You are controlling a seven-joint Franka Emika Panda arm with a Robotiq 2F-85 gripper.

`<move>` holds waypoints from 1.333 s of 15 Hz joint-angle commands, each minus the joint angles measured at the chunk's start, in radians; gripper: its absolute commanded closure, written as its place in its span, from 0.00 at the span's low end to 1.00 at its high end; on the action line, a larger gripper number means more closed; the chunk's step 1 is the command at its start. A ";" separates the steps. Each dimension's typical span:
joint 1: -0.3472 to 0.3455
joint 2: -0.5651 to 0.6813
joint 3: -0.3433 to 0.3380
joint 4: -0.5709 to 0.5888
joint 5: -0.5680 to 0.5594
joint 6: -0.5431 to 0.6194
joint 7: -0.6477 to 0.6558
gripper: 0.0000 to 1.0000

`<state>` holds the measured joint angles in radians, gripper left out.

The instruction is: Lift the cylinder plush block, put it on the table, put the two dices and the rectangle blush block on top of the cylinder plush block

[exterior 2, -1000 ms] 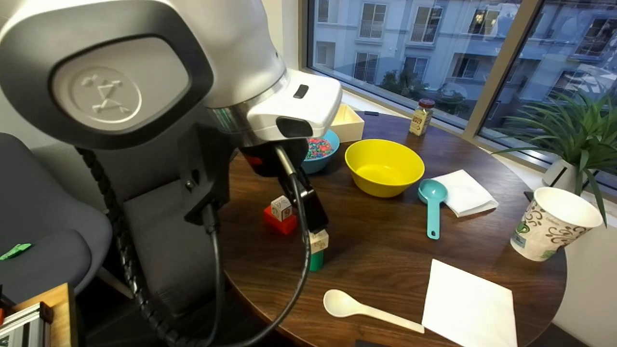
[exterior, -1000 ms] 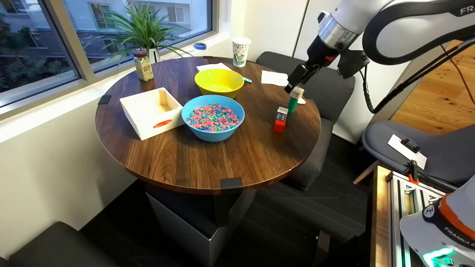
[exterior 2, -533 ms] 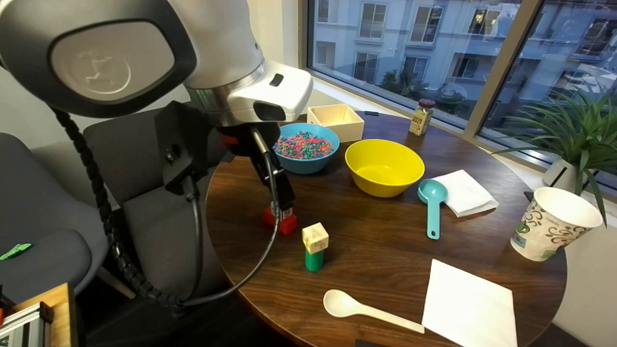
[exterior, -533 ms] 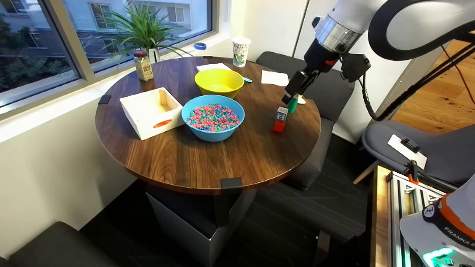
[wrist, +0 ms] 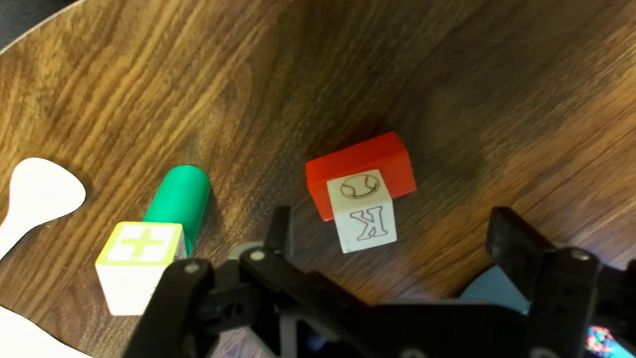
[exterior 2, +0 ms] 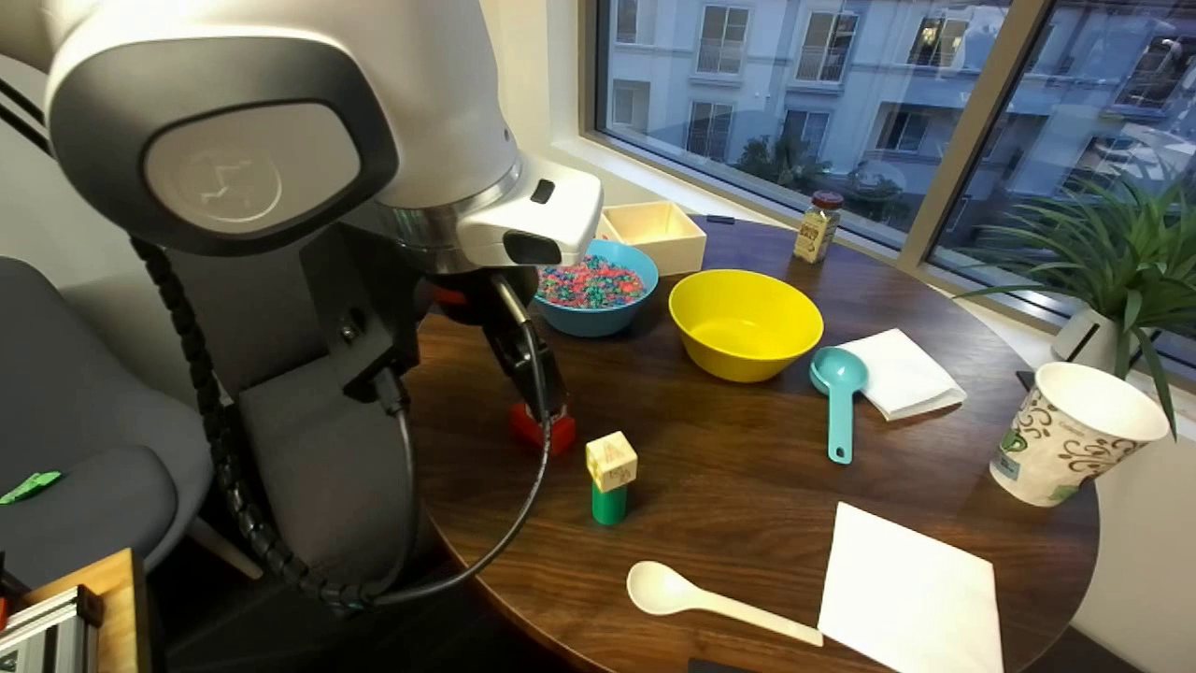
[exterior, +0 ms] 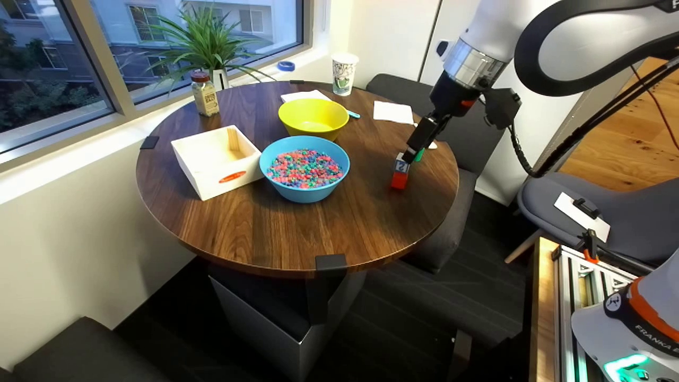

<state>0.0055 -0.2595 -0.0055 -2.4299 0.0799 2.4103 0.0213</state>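
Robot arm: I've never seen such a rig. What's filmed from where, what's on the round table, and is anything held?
This is a robot arm ending in a two-fingered gripper. Two views come from cameras outside it; the third looks down from its wrist, past the black fingers. On the round table, a green cylinder carries a pale cube, and a red block carries a second cube. Also there: a yellow bowl, a blue bowl of colourful bits and a paper cup. Nothing appears held: in the wrist view the fingers stand open, the second cube between them.
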 commanded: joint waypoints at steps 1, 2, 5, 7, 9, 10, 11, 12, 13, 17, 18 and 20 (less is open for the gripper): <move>0.009 0.013 -0.009 -0.022 0.015 0.023 -0.054 0.00; 0.010 0.015 -0.009 -0.024 0.016 0.026 -0.061 0.00; 0.005 0.023 -0.003 -0.028 -0.002 0.056 -0.065 0.00; 0.001 0.029 0.001 -0.033 -0.022 0.086 -0.060 0.00; 0.001 0.035 0.002 -0.039 -0.029 0.108 -0.059 0.00; 0.001 0.038 0.002 -0.042 -0.030 0.119 -0.058 0.00; 0.002 0.040 0.003 -0.045 -0.031 0.128 -0.057 0.00; 0.002 0.042 0.004 -0.047 -0.032 0.136 -0.057 0.00; 0.002 0.044 0.005 -0.051 -0.035 0.149 -0.056 0.25; 0.003 0.049 0.006 -0.057 -0.035 0.160 -0.055 0.51; 0.001 0.049 0.007 -0.059 -0.041 0.161 -0.053 0.58; 0.001 0.048 0.008 -0.061 -0.046 0.157 -0.053 0.73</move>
<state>0.0055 -0.2108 -0.0015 -2.4722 0.0552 2.5504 -0.0338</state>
